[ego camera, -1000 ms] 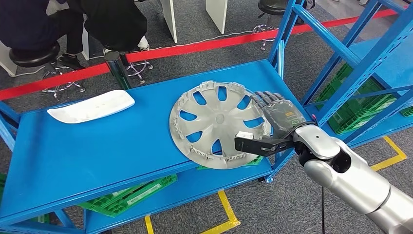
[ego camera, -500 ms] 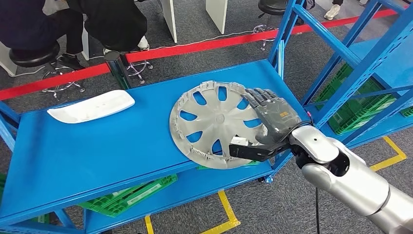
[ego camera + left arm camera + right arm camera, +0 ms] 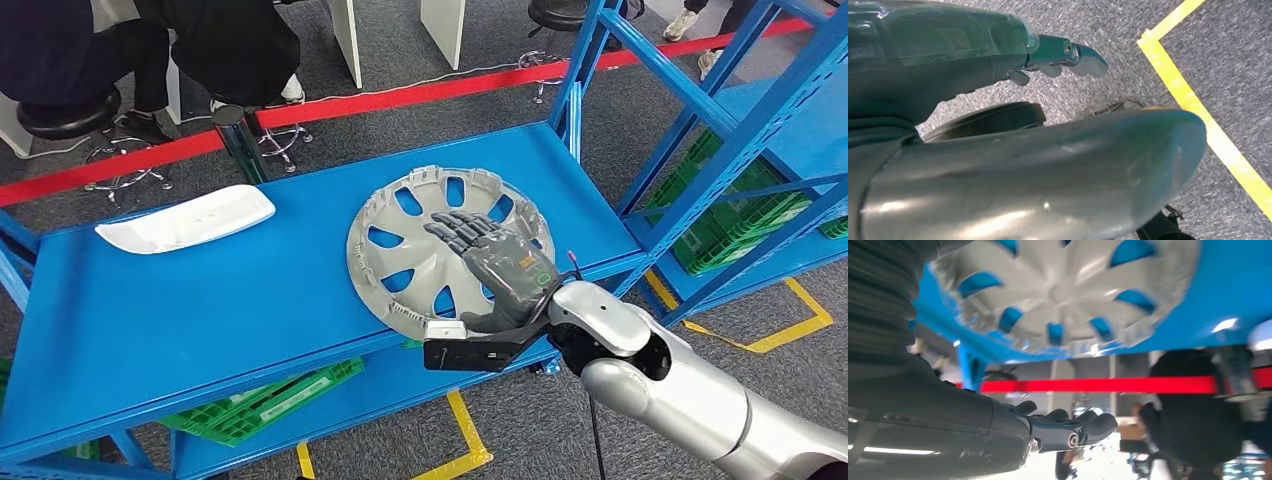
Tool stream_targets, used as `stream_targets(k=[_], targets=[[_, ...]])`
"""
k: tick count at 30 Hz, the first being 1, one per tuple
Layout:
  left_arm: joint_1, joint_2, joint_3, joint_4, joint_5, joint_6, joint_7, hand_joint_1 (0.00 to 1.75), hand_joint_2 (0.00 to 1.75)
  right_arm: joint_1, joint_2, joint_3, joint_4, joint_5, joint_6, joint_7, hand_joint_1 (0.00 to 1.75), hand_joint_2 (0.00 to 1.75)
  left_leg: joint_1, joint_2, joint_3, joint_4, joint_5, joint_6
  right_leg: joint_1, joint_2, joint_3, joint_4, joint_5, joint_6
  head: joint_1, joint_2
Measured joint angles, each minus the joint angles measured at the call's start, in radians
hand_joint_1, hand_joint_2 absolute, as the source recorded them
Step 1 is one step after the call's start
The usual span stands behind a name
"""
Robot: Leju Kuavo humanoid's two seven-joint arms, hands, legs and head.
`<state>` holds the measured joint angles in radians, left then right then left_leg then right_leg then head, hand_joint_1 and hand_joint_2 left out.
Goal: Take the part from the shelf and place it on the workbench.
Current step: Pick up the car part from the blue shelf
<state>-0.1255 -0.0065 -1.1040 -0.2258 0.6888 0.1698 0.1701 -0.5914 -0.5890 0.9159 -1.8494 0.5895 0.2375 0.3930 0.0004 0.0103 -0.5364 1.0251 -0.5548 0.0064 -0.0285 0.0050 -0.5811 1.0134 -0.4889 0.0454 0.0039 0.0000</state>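
The grey hubcap [image 3: 447, 255] lies flat on the blue shelf [image 3: 200, 300], near its front right edge with part of the rim hanging past the edge, and well apart from the white tray-shaped part [image 3: 186, 217] at the back left. The right hand [image 3: 495, 265] is stretched out over the hubcap, its dark fingers [image 3: 458, 230] spread apart and extended above the spokes with nothing held; whether they touch the surface I cannot tell. The left hand [image 3: 998, 60] hangs over grey carpet beside a yellow floor line [image 3: 1198, 115], its fingers loosely apart and empty.
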Motion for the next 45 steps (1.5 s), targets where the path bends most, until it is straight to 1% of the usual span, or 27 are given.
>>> stream_targets(k=[4, 7, 14, 19, 22, 29, 33, 38, 45], targets=[[0.000, -0.005, 0.000, 0.000, 0.003, 0.001, 0.001, 0.00, 0.00, -0.009, 0.043, 0.036, 0.012, -0.057, 0.042, 0.004, 0.00, 1.75, 0.000, 0.001, 0.000, 0.000, 0.000, 0.000, 0.000, 0.000, 0.000, 0.000, 0.000, 0.000, 0.000, 0.000], [0.000, -0.007, 0.000, 0.000, 0.006, 0.003, 0.000, 0.00, 0.00, -0.023, 0.061, 0.067, 0.031, -0.122, 0.091, 0.043, 0.00, 1.75, 0.000, 0.001, 0.000, 0.000, 0.000, 0.000, 0.000, 0.000, 0.000, 0.000, 0.000, 0.000, 0.000, 0.000], [0.000, -0.009, 0.000, 0.000, 0.013, 0.010, 0.000, 0.00, 0.00, -0.073, 0.081, 0.142, 0.089, -0.248, 0.175, 0.145, 0.00, 1.75, 0.000, 0.000, 0.000, 0.000, 0.000, 0.000, 0.000, 0.001, 0.000, 0.000, 0.000, 0.000, 0.001, 0.000], [0.000, -0.009, 0.000, 0.000, 0.023, 0.013, 0.003, 0.00, 0.00, -0.113, 0.086, 0.194, 0.127, -0.315, 0.211, 0.220, 0.00, 1.75, 0.000, 0.000, 0.000, 0.000, 0.000, 0.000, 0.000, 0.001, 0.000, 0.000, 0.000, 0.000, 0.000, 0.000], [0.000, -0.009, 0.000, 0.000, 0.030, 0.017, 0.004, 0.00, 0.00, -0.140, 0.085, 0.224, 0.157, -0.294, 0.235, 0.249, 0.00, 1.75, 0.000, -0.001, 0.000, 0.000, 0.000, 0.000, 0.000, 0.000, 0.000, 0.000, 0.000, 0.000, 0.001, 0.000], [0.001, -0.009, 0.000, 0.001, 0.035, 0.019, 0.003, 0.00, 0.00, -0.177, 0.084, 0.273, 0.210, -0.257, 0.249, 0.255, 0.00, 1.75, 0.000, -0.003, 0.000, 0.000, 0.000, 0.000, 0.000, 0.000, 0.000, 0.000, 0.000, 0.000, 0.001, 0.000], [0.001, -0.009, 0.000, 0.002, 0.040, 0.019, 0.004, 0.00, 0.00, -0.189, 0.074, 0.294, 0.232, -0.229, 0.257, 0.268, 0.00, 1.75, 0.000, -0.007, 0.000, 0.000, 0.000, 0.000, 0.000, 0.000, 0.000, 0.000, 0.000, 0.000, 0.001, 0.000], [0.001, -0.009, 0.000, 0.003, 0.041, 0.019, 0.009, 0.00, 0.00, -0.201, 0.056, 0.311, 0.261, -0.197, 0.270, 0.276, 0.00, 1.75, 0.000, -0.009, 0.000, 0.000, 0.000, 0.000, 0.000, -0.001, 0.000, -0.001, 0.000, 0.000, 0.001, 0.000], [0.001, -0.009, 0.000, 0.007, 0.044, 0.019, 0.009, 0.00, 0.00, -0.212, 0.047, 0.322, 0.308, -0.138, 0.282, 0.286, 0.00, 1.75, 0.000, -0.011, 0.000, 0.000, 0.000, 0.000, 0.000, -0.002, 0.001, -0.001, 0.000, 0.000, 0.002, 0.000]])
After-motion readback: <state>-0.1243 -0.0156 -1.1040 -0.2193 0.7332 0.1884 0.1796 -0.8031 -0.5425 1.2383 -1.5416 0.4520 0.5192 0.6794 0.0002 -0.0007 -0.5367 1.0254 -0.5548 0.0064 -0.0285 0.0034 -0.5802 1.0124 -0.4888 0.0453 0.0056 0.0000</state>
